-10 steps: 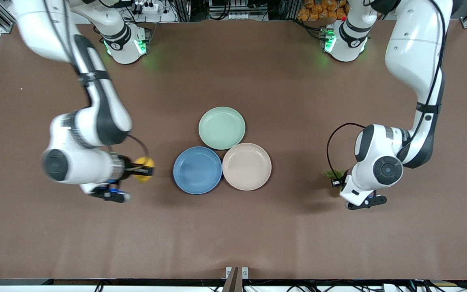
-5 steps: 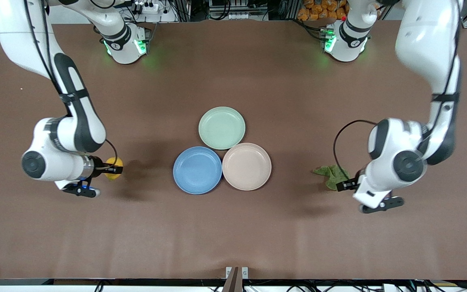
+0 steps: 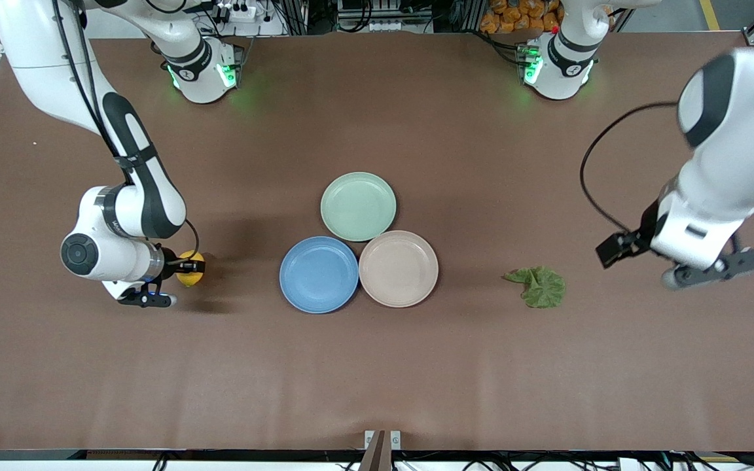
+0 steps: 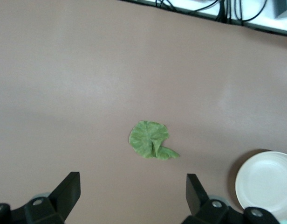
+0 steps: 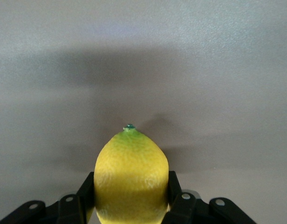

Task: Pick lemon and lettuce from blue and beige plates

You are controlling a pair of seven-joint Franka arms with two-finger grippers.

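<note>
Lettuce [image 3: 537,286] lies released on the counter [image 3: 377,379]; my left pincer [image 4: 129,196] hangs spread above it. Right pincer [image 3: 188,266] grips the lemon [image 3: 190,275] low over the counter; I judge release comes next.

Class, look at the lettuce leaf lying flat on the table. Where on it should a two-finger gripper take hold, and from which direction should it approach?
Probably straight down from above, pinching the raised crinkled fold at the middle of the lettuce. The leaf lies flat on the table, so its edges offer nothing to slide under, while the ridge running toward the pointed stem stands up a little. The left gripper, open above it, already has that view.
</note>
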